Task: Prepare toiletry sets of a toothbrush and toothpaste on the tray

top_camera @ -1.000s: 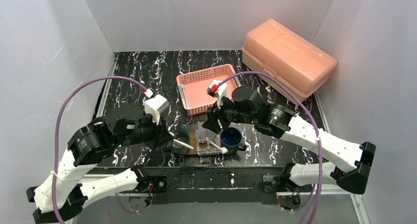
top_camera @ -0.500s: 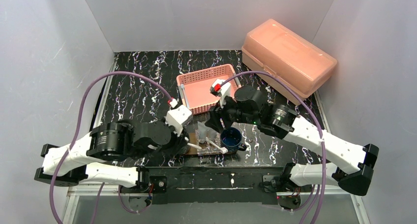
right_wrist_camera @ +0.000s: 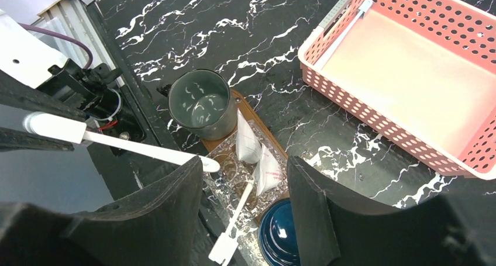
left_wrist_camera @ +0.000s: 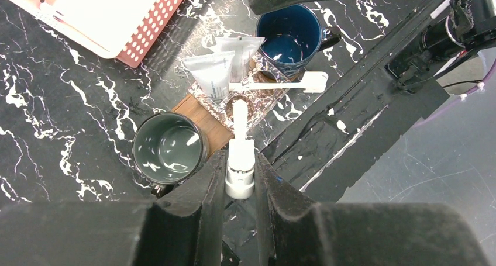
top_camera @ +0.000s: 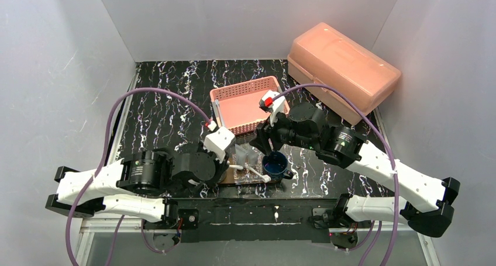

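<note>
Pinched shut in left gripper (left_wrist_camera: 240,162) by capped head: toothbrush (left_wrist_camera: 239,118), handle end at near rim of clear glass (left_wrist_camera: 270,99), mid tray (left_wrist_camera: 195,108). Prob. light, stiff, slick plastic; now gripped at capped head, not handle. In glass: toothpaste tubes (left_wrist_camera: 213,73) plus 2nd brush (left_wrist_camera: 281,85) leaning out, likely to snag. Grey-green cup (left_wrist_camera: 168,148) & blue mug (left_wrist_camera: 289,35) empty. Hovering above w/ jaws apart, nothing held: right gripper (right_wrist_camera: 244,163). Behind: pink basket (right_wrist_camera: 374,123) w/ one brush inside.

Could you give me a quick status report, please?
Left end effector shut on toothbrush, tip by clear glass cup. Right end effector open, empty. Nothing blocking.
</note>
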Tool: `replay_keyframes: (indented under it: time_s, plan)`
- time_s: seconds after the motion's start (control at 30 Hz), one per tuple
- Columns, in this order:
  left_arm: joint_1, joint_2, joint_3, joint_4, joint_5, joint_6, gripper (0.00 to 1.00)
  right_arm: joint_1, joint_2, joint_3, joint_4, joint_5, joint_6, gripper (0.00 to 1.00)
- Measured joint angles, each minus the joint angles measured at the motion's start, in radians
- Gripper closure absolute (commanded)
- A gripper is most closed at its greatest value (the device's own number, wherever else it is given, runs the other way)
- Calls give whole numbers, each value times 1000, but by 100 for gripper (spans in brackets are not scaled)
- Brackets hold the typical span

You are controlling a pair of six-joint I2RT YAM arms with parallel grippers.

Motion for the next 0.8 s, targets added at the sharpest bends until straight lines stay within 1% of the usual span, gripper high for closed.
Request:
replay_keyframes:
  time_s: [0.27, 0.53, 0.8]
  plan:
    - [0, 5, -74, 51, -3, -8, 100, 0, -2, -13, -1, 3, 0, 37]
    - [0, 7, -100, 75, -3, -22, 100, 0, -2, -29, 0, 3, 0, 37]
    - [32, 14, -156, 101, 2, -35, 100, 0, -4, -47, 0, 7, 0, 37]
